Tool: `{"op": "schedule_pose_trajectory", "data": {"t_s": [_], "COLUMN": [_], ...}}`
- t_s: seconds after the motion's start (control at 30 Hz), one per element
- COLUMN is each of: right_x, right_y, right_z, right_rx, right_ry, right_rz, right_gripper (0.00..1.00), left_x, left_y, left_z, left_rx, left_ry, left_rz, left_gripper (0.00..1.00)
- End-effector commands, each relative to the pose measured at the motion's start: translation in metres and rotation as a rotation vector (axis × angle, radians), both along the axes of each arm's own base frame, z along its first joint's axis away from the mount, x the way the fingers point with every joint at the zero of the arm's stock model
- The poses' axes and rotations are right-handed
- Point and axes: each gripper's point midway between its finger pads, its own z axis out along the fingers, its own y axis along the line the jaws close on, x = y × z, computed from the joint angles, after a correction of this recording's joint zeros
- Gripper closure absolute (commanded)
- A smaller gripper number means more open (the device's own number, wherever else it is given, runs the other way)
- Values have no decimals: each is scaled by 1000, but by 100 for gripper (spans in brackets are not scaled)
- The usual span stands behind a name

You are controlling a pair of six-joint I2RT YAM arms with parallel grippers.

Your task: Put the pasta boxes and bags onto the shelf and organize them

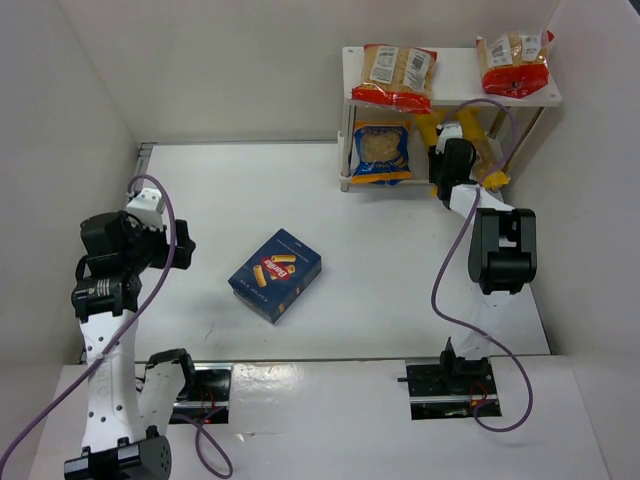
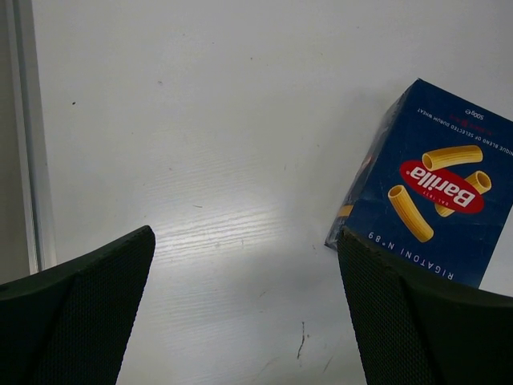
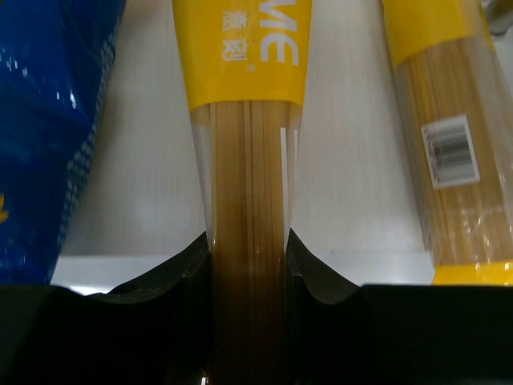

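The dark-blue pasta box (image 1: 275, 273) lies flat in the middle of the table, also in the left wrist view (image 2: 433, 192). My left gripper (image 1: 178, 245) (image 2: 244, 305) hovers open to the box's left, with only bare table between its fingers. My right gripper (image 1: 450, 150) (image 3: 248, 257) is shut on a yellow spaghetti bag (image 1: 428, 127) (image 3: 248, 160) lying on the lower level of the white shelf (image 1: 455, 70). A second spaghetti bag (image 1: 491, 165) (image 3: 445, 160) lies to its right and a blue-edged bag (image 1: 381, 150) (image 3: 40, 120) to its left. Two red-edged bags (image 1: 396, 76) (image 1: 514, 62) sit on the top board.
White walls close in the table on the left, back and right. A metal rail (image 2: 24, 136) runs along the table's left edge. The shelf's thin legs (image 1: 346, 150) stand at the back right. Purple cables (image 1: 452, 260) trail from both arms.
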Motion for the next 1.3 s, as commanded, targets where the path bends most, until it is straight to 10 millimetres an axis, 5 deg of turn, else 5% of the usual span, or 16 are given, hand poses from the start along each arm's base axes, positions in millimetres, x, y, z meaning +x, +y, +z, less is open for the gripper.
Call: {"op": "schedule_pose_trajectory", "data": {"t_s": [0.0,0.67,0.97,1.27], "right_x": [42,66,70,73], "right_y": [-2,-4,-6,-8], "right_z": [108,78,75,69], "right_rx": [9,9,7,-4], "right_ry": [-335,-320,-309,-279], "right_rz": [-31,-40,-49,-56], "right_gripper": [100,99,70,57], "left_x": [4,3,3,3], "left_y": [1,4,5,5], "left_z": [8,9,9,9], "left_rx": [1,-3,-7,1], "left_ry": [-37,-51,-53,-54], "left_rz": [-11,-11,-9,-14], "left_gripper": [0,0,0,0]}}
